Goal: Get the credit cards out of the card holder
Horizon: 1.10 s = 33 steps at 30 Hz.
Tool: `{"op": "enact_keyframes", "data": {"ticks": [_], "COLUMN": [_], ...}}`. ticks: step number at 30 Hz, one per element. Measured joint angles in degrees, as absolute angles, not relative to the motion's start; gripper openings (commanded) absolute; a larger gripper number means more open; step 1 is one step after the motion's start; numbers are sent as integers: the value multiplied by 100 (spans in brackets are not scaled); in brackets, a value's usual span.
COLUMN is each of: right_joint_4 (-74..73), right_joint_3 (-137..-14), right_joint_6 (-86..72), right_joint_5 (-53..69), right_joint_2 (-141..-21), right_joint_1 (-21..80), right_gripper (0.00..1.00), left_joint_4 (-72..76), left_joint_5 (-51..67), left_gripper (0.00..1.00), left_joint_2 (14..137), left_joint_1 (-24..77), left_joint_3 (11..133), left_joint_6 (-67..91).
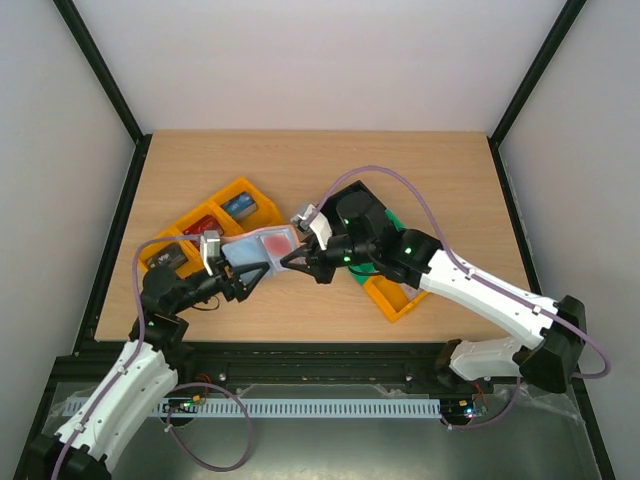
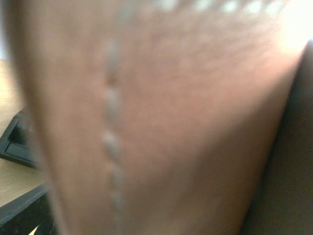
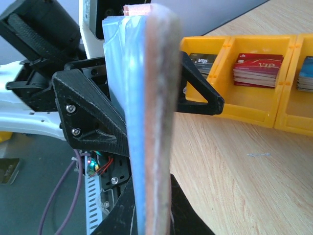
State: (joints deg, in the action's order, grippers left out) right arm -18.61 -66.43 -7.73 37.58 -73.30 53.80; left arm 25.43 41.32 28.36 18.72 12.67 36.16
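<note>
**Card holder held between the two sets of jaws, a red card showing inside**

The card holder point(image 1: 262, 248) is up off the worktop point(image 1: 330, 160) and spans the gap between the left jaws and the right jaws. Its pale blue-grey inside faces upward. A red card point(image 1: 278, 243) shows in that inner face, on the half nearer the right jaws.

The right jaws are clamped tight on one edge of the holder. In their wrist view it rises straight out from between them, edge-on, blue on one face and brownish-pink on the other.

The left jaws are spread wide, one side on each face of the holder's far end, with a gap wider than the holder is thick. Whether either side touches it cannot be told. The left wrist view is filled by a blurred brownish-pink surface with a line of stitching, close against the lens.

Beyond the left jaws, away from the right jaws, orange bins point(image 3: 254, 105) sit on the worktop. One holds a stack of red cards point(image 3: 257, 68), and its neighbours hold a dark card point(image 3: 203, 60) and a blue stack point(image 3: 306, 73).
</note>
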Motion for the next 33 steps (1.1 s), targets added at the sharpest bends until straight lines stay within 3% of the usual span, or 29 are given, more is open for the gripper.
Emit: {"op": "enact_keyframes", "data": {"ticks": [7,13,14,15,16,18,19,23,25,29,33], "right_joint_4": [-1852,-1852,-1852,-1852,-1852,-1841,-1835,-1782,-1675,-1280,-980], "right_joint_3": [-6473,-6471,-6471,-6469,-6466,-6447,-6436,-6405,-6368,-5975,-5701], "right_joint_6": [-690,-659,-659,-659,-657,-657,-657,-652,-661,-718,-864], "right_joint_5": [3933,4027,4036,4038,4040,4038,4036,4001,4010,4003,4038], "right_joint_2": [-7030,-7028,-7028,-7028,-7028,-7028,-7028,-7028,-7008,-6720,-6449], "right_joint_1": [5380,5380,5380,5380,5380,5378,5371,5332,5330,5218,5009], "right_gripper": [2,2,2,2,2,2,3,40,50,53,47], "left_joint_4": [2714,2762,2777,2794,2808,2877,2915,3037,3028,2790,2449], "left_joint_5": [4486,4661,4694,4716,4751,4834,4875,5061,5074,5129,5196], "left_gripper": [91,81,75,62,49,12,4,2,2,2,2], "left_joint_2": [2860,2853,2853,2853,2847,2840,2838,2777,2777,2692,2665], "left_joint_1": [1966,1970,1973,1973,1977,1977,1981,2027,2027,2038,2097], "left_joint_3": [1267,1269,1267,1269,1269,1271,1275,1286,1286,1299,1435], "left_joint_6": [3378,3293,3293,3312,3312,3334,3374,3341,3312,3030,2674]}}
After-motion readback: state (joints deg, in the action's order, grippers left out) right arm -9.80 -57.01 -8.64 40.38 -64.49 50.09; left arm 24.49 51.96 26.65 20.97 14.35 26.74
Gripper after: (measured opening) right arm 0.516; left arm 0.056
